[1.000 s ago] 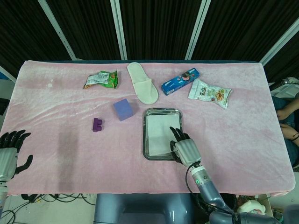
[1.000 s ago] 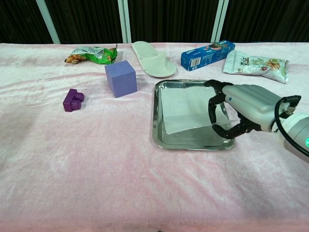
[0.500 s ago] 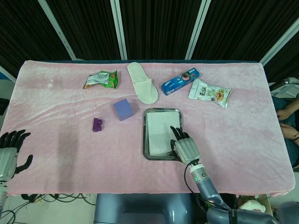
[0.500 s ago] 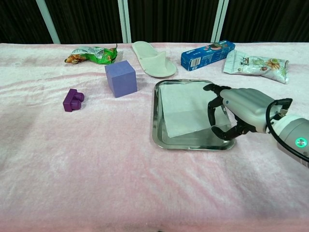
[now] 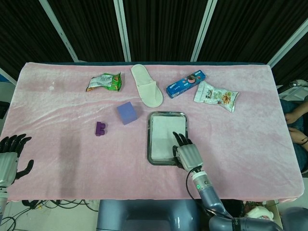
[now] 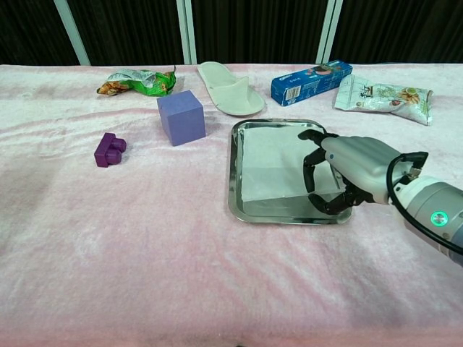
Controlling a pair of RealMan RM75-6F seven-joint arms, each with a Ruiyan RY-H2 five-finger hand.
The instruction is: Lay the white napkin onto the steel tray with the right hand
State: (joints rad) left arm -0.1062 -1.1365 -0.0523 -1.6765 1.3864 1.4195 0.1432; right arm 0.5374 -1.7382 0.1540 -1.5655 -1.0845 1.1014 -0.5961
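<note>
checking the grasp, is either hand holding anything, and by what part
Cannot tell: the right hand curls over the white napkin, hiding its edge. The left hand holds nothing.

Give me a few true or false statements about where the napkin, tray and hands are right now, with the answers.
1. The white napkin lies inside the steel tray. True.
2. The right hand is over the tray's near right corner. True.
3. The left hand holds the purple cube. False: it holds nothing, at the table's near left edge.
4. The slipper sits in the tray. False: it lies on the cloth beyond the tray.
</note>
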